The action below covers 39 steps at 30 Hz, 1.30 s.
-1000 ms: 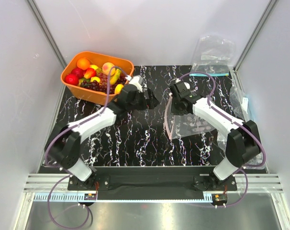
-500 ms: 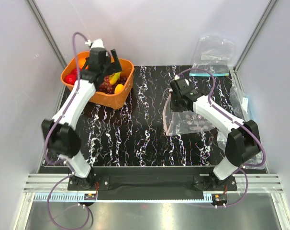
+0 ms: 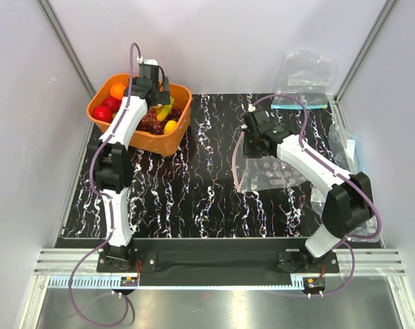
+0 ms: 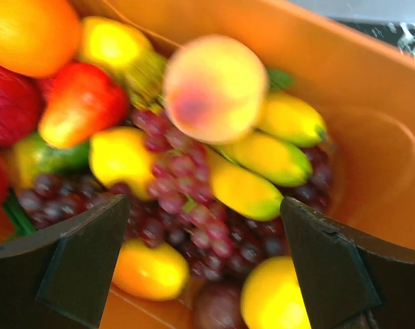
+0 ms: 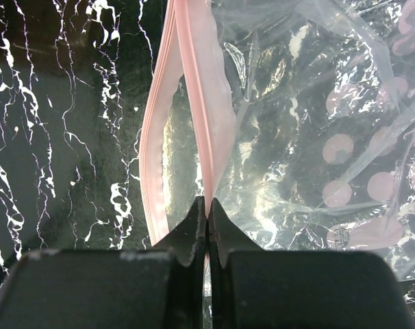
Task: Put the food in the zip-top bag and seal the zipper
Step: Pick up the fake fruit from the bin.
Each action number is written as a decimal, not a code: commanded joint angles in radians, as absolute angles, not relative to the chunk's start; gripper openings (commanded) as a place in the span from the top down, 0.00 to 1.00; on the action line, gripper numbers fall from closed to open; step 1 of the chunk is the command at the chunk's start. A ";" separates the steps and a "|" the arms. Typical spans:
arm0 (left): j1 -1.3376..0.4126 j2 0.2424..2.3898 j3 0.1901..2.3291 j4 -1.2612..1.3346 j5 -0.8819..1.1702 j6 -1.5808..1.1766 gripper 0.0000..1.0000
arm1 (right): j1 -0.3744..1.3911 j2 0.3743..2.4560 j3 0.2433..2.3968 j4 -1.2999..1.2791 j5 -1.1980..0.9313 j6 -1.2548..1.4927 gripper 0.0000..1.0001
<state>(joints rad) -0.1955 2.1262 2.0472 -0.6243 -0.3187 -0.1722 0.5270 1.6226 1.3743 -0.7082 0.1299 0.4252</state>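
The food lies in an orange basket: an orange [image 3: 118, 90] [image 4: 29, 34], red fruits [image 3: 110, 104] [image 4: 9, 103] and a yellow-pink peach [image 4: 214, 89]. My left gripper [image 3: 153, 86] [image 4: 204, 267] hangs open just above the pile, with nothing between its fingers. The clear zip-top bag [image 3: 283, 175] [image 5: 296, 137] lies on the black marbled table at the right. My right gripper [image 3: 248, 152] [image 5: 206, 205] is shut on one lip of the pink zipper [image 3: 237, 168] [image 5: 194, 82], lifting it so the mouth gapes toward the left.
The orange basket [image 3: 168, 140] at the back left also holds a yellow banana bunch [image 4: 262, 154] and dark grapes [image 4: 173, 199]. A second clear bag with a teal strip [image 3: 300, 103] lies at the back right. More clear plastic [image 3: 344, 147] sits by the right wall.
My left arm has swung from the table's middle back to the basket and now hovers over the fruit. The right gripper has kept its hold on the bag's lip.
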 commanded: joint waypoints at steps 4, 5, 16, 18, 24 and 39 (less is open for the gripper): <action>-0.138 2.215 2.206 -0.624 -0.224 -0.138 0.01 | 0.525 1.623 1.430 -0.724 0.117 0.397 1.00; -0.138 2.253 2.224 -0.632 -0.221 -0.134 0.01 | 0.525 1.621 1.431 -0.723 0.114 0.399 1.00; -0.078 2.450 2.327 -0.545 -0.005 -0.199 0.01 | 0.523 1.635 1.443 -0.729 0.107 0.390 1.00; -0.068 2.476 2.336 -0.535 0.059 -0.225 0.05 | 0.523 1.628 1.442 -0.729 0.109 0.391 1.00; -0.060 2.334 2.156 -0.384 0.069 -0.226 0.39 | 0.523 1.605 1.427 -0.727 0.117 0.394 1.00; -0.087 1.769 1.662 -0.267 0.121 -0.224 0.57 | 0.523 1.562 1.405 -0.738 0.103 0.384 1.00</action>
